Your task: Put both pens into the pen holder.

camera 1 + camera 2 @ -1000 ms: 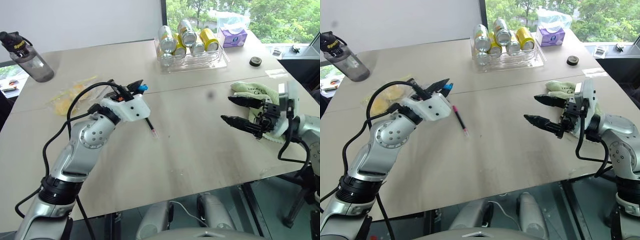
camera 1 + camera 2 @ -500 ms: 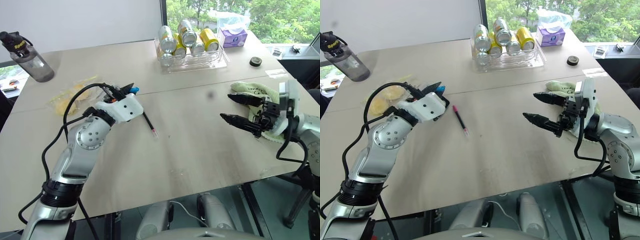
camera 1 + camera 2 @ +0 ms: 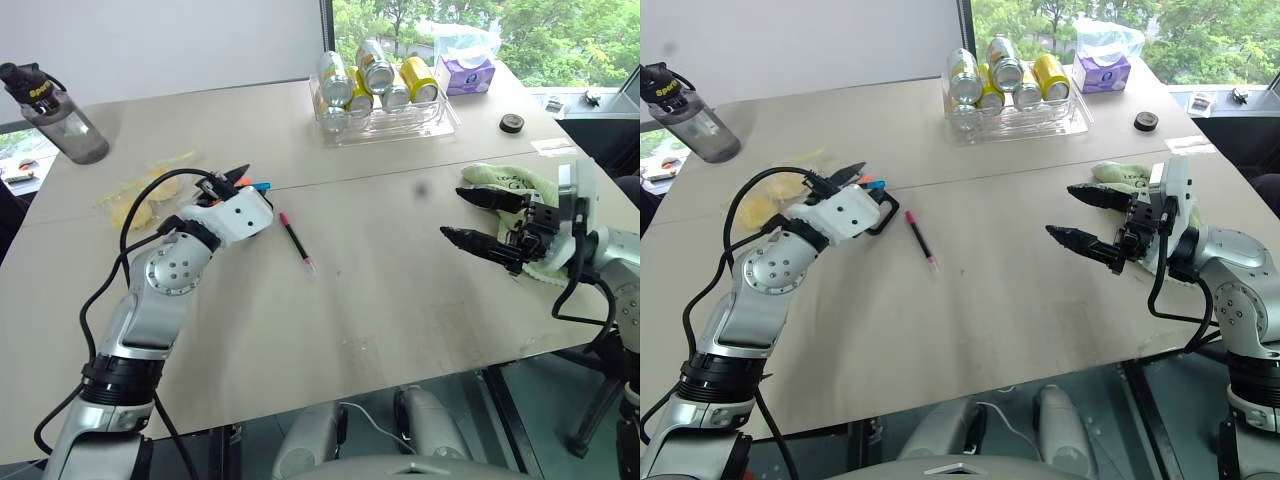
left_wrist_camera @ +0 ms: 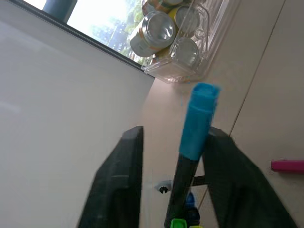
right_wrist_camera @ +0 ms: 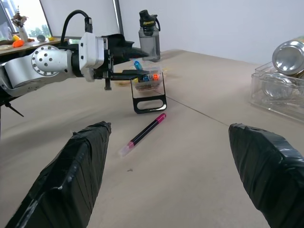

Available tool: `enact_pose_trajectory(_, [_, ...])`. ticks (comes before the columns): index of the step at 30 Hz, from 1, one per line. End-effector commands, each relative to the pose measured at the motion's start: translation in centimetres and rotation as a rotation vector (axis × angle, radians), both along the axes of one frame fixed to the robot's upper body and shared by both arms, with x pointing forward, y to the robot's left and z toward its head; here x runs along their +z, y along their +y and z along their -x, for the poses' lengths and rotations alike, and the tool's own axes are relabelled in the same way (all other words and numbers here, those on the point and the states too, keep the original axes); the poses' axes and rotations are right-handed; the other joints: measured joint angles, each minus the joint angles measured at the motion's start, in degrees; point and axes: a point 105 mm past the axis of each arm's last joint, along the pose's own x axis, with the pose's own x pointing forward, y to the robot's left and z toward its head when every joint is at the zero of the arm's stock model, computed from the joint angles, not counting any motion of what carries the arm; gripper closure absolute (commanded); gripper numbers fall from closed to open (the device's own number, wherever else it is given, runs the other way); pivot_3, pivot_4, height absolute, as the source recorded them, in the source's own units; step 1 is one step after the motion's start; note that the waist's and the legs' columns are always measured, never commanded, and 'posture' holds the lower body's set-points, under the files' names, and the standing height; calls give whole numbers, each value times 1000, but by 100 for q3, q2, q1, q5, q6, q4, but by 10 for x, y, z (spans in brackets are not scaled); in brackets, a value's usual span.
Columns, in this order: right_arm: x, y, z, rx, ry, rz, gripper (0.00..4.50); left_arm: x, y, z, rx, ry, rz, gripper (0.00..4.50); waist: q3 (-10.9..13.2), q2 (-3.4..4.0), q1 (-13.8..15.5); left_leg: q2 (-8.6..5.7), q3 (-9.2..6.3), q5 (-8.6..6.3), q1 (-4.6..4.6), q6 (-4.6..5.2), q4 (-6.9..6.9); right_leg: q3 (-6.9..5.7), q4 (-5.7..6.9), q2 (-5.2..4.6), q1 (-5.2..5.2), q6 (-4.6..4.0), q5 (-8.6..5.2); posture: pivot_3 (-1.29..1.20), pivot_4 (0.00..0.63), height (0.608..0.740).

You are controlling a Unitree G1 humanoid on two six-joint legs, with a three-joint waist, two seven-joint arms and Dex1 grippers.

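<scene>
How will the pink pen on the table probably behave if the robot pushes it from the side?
The pink pen looks slim and round, lying flat on the smooth table, so it would probably roll or slide easily. It seems stiff and light. Nothing nearby touches it to stop it.

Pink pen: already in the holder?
No. The pink pen lies flat on the table, in front of the holder, apart from it.
</scene>
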Motion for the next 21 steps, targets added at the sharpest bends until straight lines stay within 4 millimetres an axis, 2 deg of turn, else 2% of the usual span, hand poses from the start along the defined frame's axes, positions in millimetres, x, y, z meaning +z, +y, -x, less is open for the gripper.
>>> enact_pose_trajectory(1, [11, 0, 2, 1, -58, -1, 251, 20, 6, 1, 18, -83, -30, 966, 0, 0, -2, 0, 0, 0, 0, 0, 0, 0, 0, 0, 0, 0, 0, 0, 150, 739])
enact_pose_trajectory(3, [11, 0, 2, 1, -59, -1, 251, 20, 7, 1, 23, -86, -30, 35, 0, 0, -2, 0, 0, 0, 0, 0, 0, 0, 0, 0, 0, 0, 0, 0, 150, 739])
enact_pose_trajectory(14, [8, 3, 2, 6, -55, -7, 251, 32, -6, 7, -23, -115, 35, 35, 0, 0, -1, 0, 0, 0, 0, 0, 0, 0, 1, 0, 0, 0, 0, 0, 150, 739])
enact_pose_trajectory(19, [4, 6, 2, 15, -47, 5, 251, 34, -23, 9, -75, -38, 330, 35, -1, -2, 4, -1, -2, 0, -2, 0, 8, -4, 5, -1, 1, 0, 0, 0, 150, 739])
enact_pose_trajectory(21, [-1, 8, 3, 20, -42, 26, 251, 29, -29, 11, -122, 53, 436, 35, -1, -2, 4, -1, -2, 0, -2, 0, 8, -4, 6, -1, 0, 0, 0, 0, 150, 739])
